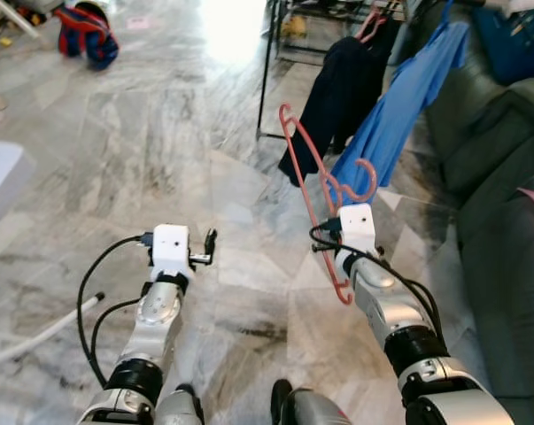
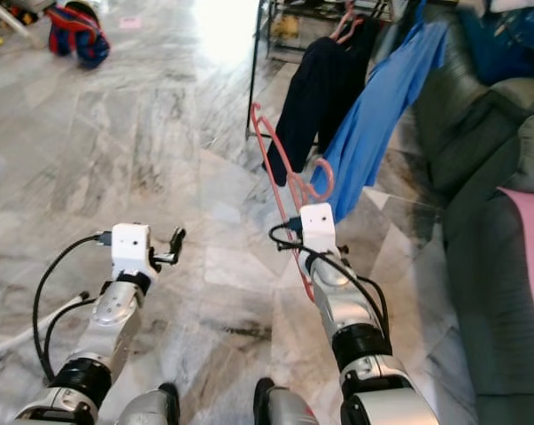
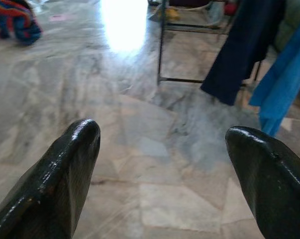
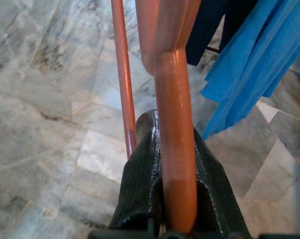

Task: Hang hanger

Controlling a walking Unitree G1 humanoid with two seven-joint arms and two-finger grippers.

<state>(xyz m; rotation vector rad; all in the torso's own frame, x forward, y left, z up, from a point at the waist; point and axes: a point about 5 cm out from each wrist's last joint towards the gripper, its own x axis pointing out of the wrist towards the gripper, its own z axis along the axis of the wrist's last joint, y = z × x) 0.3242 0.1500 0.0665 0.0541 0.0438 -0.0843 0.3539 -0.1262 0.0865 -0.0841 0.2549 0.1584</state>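
Our right pincer (image 4: 177, 199) is clamped on the thick bar of a salmon-pink plastic hanger (image 1: 313, 190), which we hold raised over the grey marble floor (image 1: 160, 150), just before a blue shirt (image 1: 399, 111) and a dark navy garment (image 1: 333, 93) hanging on a black metal rack (image 1: 268, 71). Our left pincer (image 3: 162, 154) stands wide apart, holding nothing.

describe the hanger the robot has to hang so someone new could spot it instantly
Start at the black clothes rack across the marble floor, with a dark garment and a blue shirt hanging from it. In front of these, the right pincer holds the empty salmon-red hanger. It is the bare one, carrying no clothing.
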